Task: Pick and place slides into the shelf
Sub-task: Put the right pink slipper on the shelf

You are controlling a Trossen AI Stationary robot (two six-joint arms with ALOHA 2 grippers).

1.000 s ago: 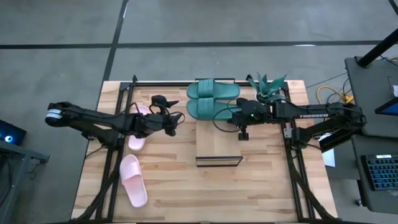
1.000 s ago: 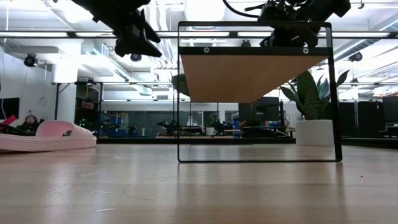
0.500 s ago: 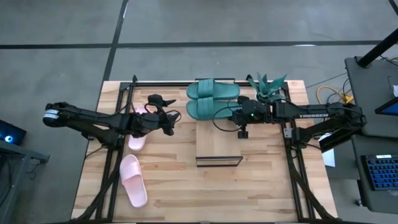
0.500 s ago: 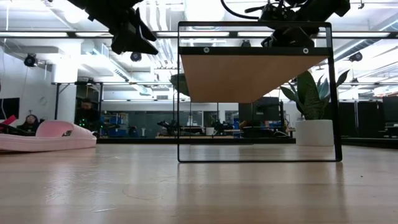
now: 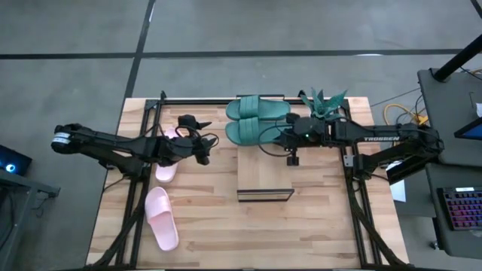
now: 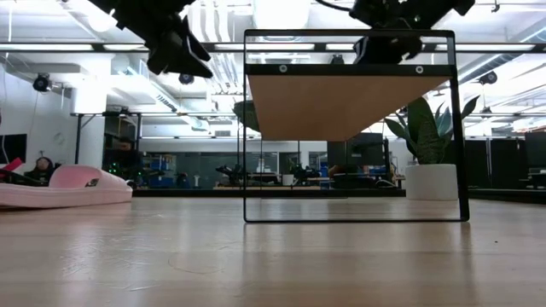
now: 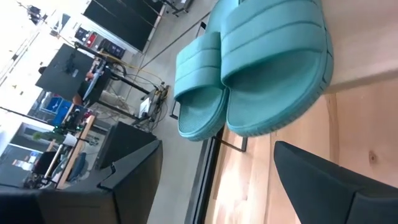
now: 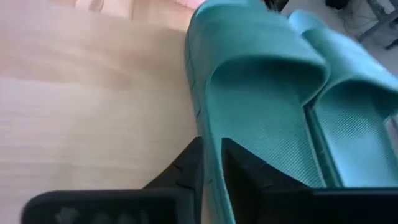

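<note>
Two teal slides (image 5: 254,109) (image 5: 252,132) lie side by side on the far part of the shelf's plank top (image 5: 265,169). My right gripper (image 5: 286,138) is at the nearer teal slide's right end (image 8: 249,124), just above its rim and starting to open. My left gripper (image 5: 205,147) hangs open above the table left of the shelf (image 6: 350,128), nothing between its fingers. Past its fingers both teal slides (image 7: 261,68) show. One pink slide (image 5: 161,218) rests sole-down on the table. Another (image 5: 166,167) is partly hidden under my left arm. My right gripper has nothing in the narrow gap between its two fingers. Both fingers are above the slide. It comes slanting down from the table's right. The slide lies flat on the shelf top.
A potted plant (image 5: 324,104) stands at the table's far right, close behind my right arm. The shelf's black wire frame (image 6: 247,128) stands upright at mid-table. The near half of the wooden tabletop (image 5: 263,233) is mostly bare. A pink slide (image 6: 68,188) lies at the left.
</note>
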